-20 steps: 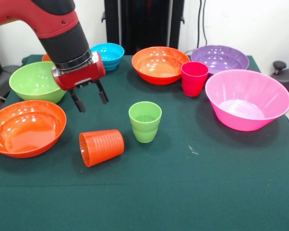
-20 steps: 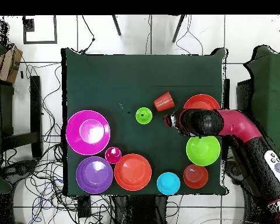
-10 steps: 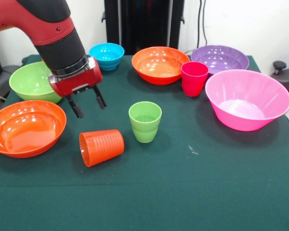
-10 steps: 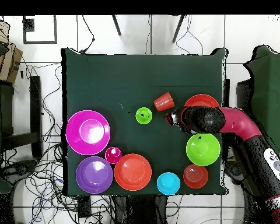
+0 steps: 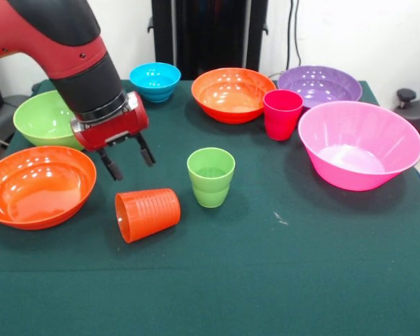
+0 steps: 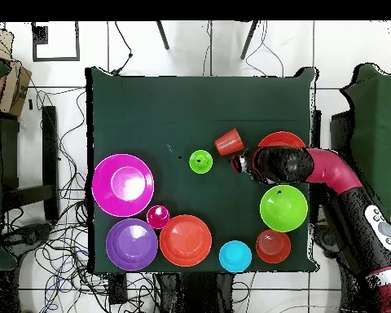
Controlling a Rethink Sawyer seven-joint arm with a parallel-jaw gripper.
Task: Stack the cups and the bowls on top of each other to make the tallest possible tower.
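Observation:
The orange cup (image 5: pixel 148 214) (image 6: pixel 228 143) lies on its side on the green cloth. My gripper (image 5: pixel 129 158) (image 6: pixel 237 162) hangs open and empty just above and behind it. The light green cup (image 5: pixel 211 176) (image 6: pixel 200 161) stands upright to its right. The magenta-red cup (image 5: pixel 282 114) (image 6: pixel 158 217) stands between a wide orange bowl (image 5: pixel 232 94) (image 6: pixel 185 240) and the purple bowl (image 5: pixel 320 85) (image 6: pixel 132 244). The large pink bowl (image 5: pixel 359 144) (image 6: pixel 122 185), green bowl (image 5: pixel 51 118) (image 6: pixel 283 209), other wide orange bowl (image 5: pixel 36 185) (image 6: pixel 282 141), blue bowl (image 5: pixel 155 80) (image 6: pixel 235 256) and small orange bowl (image 6: pixel 273 246) sit around.
The robot arm (image 6: pixel 337 181) reaches across the green bowl and the wide orange bowl at the table's side. Dark chairs stand beyond the table's edges in the overhead view.
My gripper has moved a little lower and toward the lying orange cup, still open. The cups and bowls have not moved.

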